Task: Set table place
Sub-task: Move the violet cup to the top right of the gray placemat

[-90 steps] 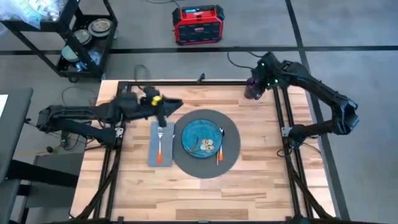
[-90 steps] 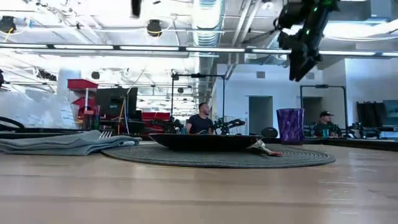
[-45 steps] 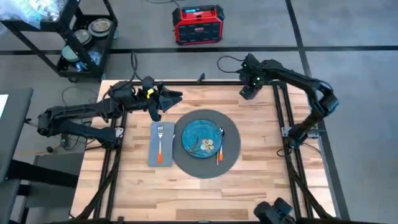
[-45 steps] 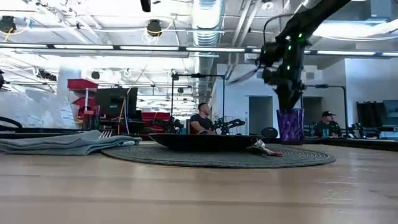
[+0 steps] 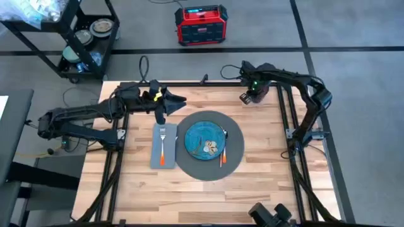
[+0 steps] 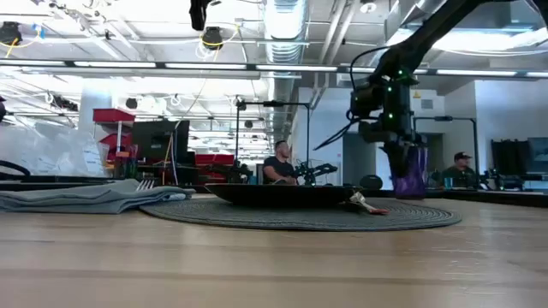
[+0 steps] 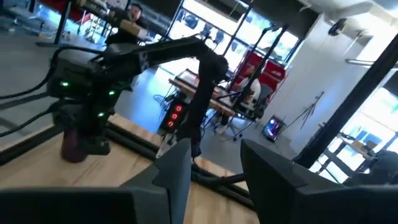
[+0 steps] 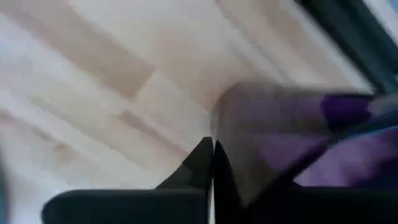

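Observation:
A round dark mat (image 5: 235, 157) lies mid-table with a blue-green plate (image 5: 201, 135) on it. An orange-handled spoon (image 5: 223, 150) rests on the mat to the plate's right. Left of the mat, a fork (image 5: 162, 146) lies on the grey napkin (image 5: 155, 154). The purple cup (image 6: 413, 175) is at the far right of the table, with my right gripper (image 6: 399, 154) shut at its top. My left gripper (image 5: 163, 113) hovers open, high over the napkin's far end, with nothing between its fingers (image 7: 177, 171). My right gripper comes at the purple cup from above, fingers pointing down. The closed fingertips (image 8: 205, 163) meet at the cup's rim (image 8: 239, 112); the gripper itself hides how much of the wall sits between them. The cup leans below the fingers. I cannot tell whether its base (image 6: 411, 194) is on the table.
Off the table's far side, a red box (image 5: 201, 24) sits on the floor and a black cart (image 5: 82, 38) stands at the far left. People sit in the room behind (image 6: 276, 164). Bare wood spreads over the table's near half (image 5: 202, 195).
My right gripper has come down and toward the table's left onto the purple cup. The cup stood upright and now leans, shifted a little. My left gripper has drawn back from over the napkin toward the far edge, then stayed still.

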